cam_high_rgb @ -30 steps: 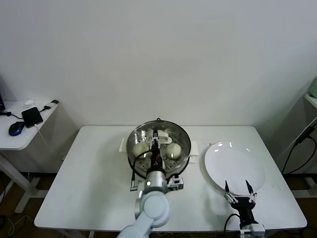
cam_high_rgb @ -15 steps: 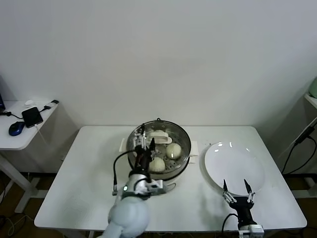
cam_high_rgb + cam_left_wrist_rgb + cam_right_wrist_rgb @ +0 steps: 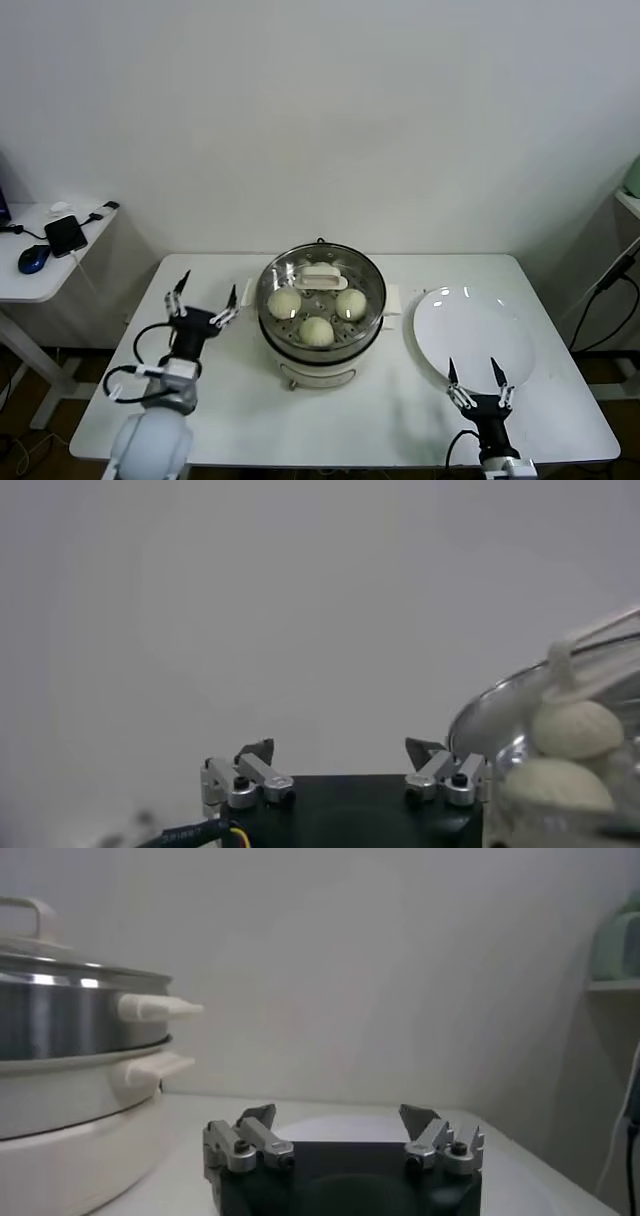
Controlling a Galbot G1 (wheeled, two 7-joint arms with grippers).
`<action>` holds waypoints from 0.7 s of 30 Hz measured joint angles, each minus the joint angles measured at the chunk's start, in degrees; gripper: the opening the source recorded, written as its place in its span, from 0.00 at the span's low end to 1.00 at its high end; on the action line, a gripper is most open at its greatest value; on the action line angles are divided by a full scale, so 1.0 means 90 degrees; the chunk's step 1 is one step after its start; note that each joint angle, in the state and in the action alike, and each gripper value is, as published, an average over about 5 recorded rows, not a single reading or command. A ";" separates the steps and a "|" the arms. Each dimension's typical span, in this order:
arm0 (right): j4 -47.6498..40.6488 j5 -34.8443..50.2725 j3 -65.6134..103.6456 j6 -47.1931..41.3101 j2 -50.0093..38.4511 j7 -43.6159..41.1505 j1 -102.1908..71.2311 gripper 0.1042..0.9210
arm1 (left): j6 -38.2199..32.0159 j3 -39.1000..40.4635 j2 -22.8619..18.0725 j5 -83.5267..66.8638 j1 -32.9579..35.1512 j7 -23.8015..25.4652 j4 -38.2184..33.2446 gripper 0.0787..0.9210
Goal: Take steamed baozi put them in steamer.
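Note:
The steamer, a shiny steel pot on a white base, stands mid-table. Four steamed baozi lie on its perforated tray: one at the left, one at the right, one at the front, one at the back. A white lid handle shows at the back of the pot. My left gripper hovers over the table left of the steamer, open and empty. The left wrist view has that gripper beside the pot rim and two baozi. My right gripper waits open and empty at the plate's near edge.
A flat white plate lies right of the steamer, and the right wrist view shows it beyond my right gripper, with the steamer off to one side. A side table with a phone and mouse stands far left.
My left gripper has opened, let go of the lid handle and swung left over the table. A baozi now shows at the front of the tray. The right gripper barely moved.

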 measured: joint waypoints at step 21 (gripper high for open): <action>-0.0029 0.0233 -0.0035 0.0034 -0.0122 -0.0109 -0.0083 0.88 | -0.1825 -0.0542 0.0135 -0.2497 0.0840 0.0284 0.1616 0.88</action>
